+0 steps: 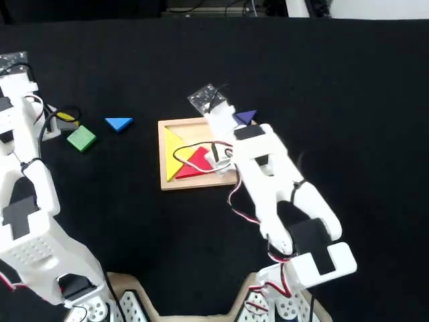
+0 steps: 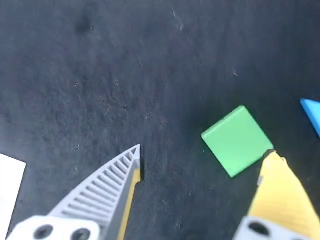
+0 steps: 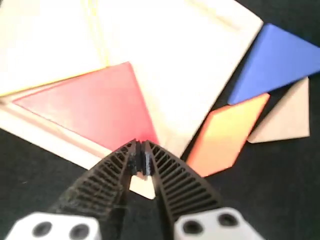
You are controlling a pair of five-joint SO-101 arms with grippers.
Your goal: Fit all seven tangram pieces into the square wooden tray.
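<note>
High view first: the square wooden tray (image 1: 163,155) sits mid-table on the black cloth (image 1: 335,80), and I count seven pieces in total.

Two are inside the tray. One yellow triangle (image 1: 172,149) lies against the 9 o'clock wall and one red triangle (image 1: 193,164) along the 6 o'clock wall, side by side. The tray floor toward 12 and 3 o'clock is bare wood, so that's the free room, though the right arm (image 1: 268,181) hangs over the 3 o'clock side.

Three pieces huddle just outside the tray's 3 o'clock wall: one dark blue triangle (image 1: 245,117), one orange parallelogram (image 3: 225,135) and one tan triangle (image 3: 285,117). In the right wrist view the orange one lies just beside the tray's outer rim, the blue one meets its end, and the tan one is tucked against both.

The last two are well apart from the tray. One light blue triangle (image 1: 118,123) is at roughly 10 o'clock and one green square (image 1: 81,139) at 9 o'clock, with open cloth between them.

Right gripper (image 3: 141,150): fingers pressed together with nothing visible between them, tips over the red triangle's corner at the tray rim.

Left gripper (image 2: 204,150): spread wide and holding nothing. Its yellow-faced finger (image 2: 277,192) has its tip right at a corner of the green square; I can't tell if it actually touches.
</note>
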